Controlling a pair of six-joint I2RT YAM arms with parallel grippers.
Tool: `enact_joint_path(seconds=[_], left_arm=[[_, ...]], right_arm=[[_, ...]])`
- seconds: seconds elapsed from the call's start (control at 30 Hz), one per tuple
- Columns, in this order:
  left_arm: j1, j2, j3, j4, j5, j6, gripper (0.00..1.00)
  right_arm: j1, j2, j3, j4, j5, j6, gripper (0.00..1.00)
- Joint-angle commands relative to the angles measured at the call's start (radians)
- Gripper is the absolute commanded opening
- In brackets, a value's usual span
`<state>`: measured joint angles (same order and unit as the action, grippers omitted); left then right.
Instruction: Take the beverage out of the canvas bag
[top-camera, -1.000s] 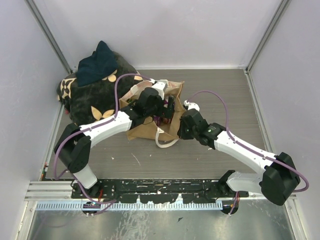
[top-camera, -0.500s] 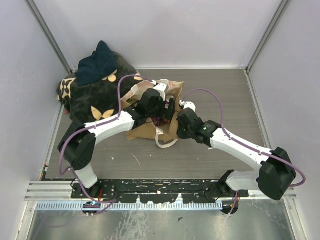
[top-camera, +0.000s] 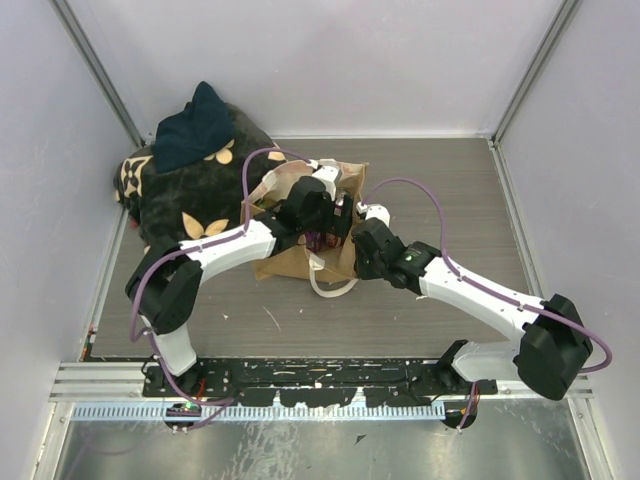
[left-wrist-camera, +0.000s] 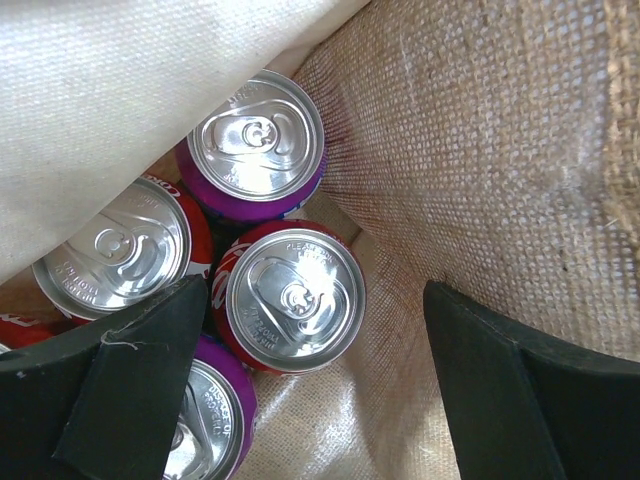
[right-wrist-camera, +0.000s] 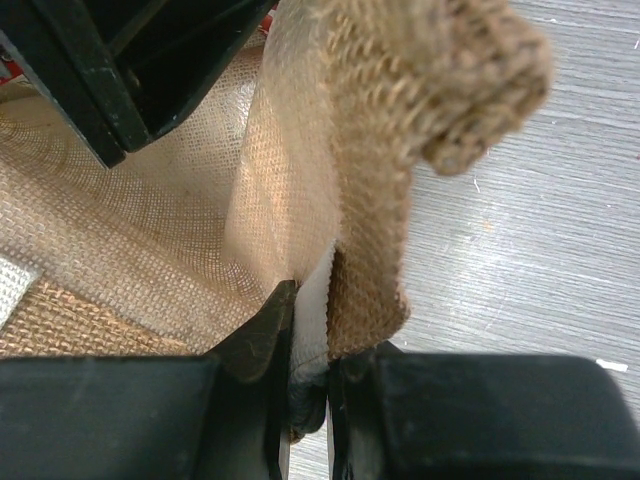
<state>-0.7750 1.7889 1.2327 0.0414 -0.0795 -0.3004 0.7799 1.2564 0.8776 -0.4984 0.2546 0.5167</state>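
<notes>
**Free room about the canvas bag (top-camera: 290, 262).** Inside the bag, your left gripper (left-wrist-camera: 315, 300) stands spread wide over a red can (left-wrist-camera: 293, 298). One finger (left-wrist-camera: 150, 370) overlaps the neighbouring cans (left-wrist-camera: 118, 255), so there is little room on that side. The other finger stands apart from the red can, with bare lining between, close to the woven wall (left-wrist-camera: 480, 150). A cream fold (left-wrist-camera: 120, 90) overhangs the cans farther in. At the bag's right rim, your right gripper (right-wrist-camera: 308, 340) is pinched onto the fabric and crowds the mouth. Left of the bag, a black cushion (top-camera: 190, 195) blocks you. Right of the bag there is bare table (top-camera: 450, 190).
</notes>
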Motion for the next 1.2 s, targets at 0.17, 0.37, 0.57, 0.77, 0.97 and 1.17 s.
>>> enact_joint_path(seconds=[0.17, 0.37, 0.57, 0.77, 0.97, 1.17], left_arm=[[-0.002, 0.016, -0.057, -0.001, 0.032, -0.017, 0.98], [-0.003, -0.074, -0.110, 0.019, 0.042, -0.014, 0.98], [-0.001, -0.142, -0.144, 0.017, -0.009, -0.023, 0.98], [-0.002, -0.135, -0.136, 0.016, -0.063, -0.008, 1.00], [-0.002, -0.075, -0.087, 0.017, -0.052, 0.016, 0.95], [-0.001, -0.024, -0.049, 0.016, -0.046, 0.032, 0.88]], right_arm=[[0.011, -0.034, 0.019, -0.043, 0.023, -0.004, 0.01], [0.011, -0.057, 0.009, -0.046, 0.030, 0.002, 0.01], [0.012, -0.071, -0.010, -0.045, 0.029, 0.008, 0.01], [0.012, -0.081, -0.017, -0.040, 0.032, 0.012, 0.01], [0.012, -0.076, -0.021, -0.029, 0.028, 0.017, 0.01], [0.012, -0.060, -0.017, -0.016, 0.024, 0.019, 0.01]])
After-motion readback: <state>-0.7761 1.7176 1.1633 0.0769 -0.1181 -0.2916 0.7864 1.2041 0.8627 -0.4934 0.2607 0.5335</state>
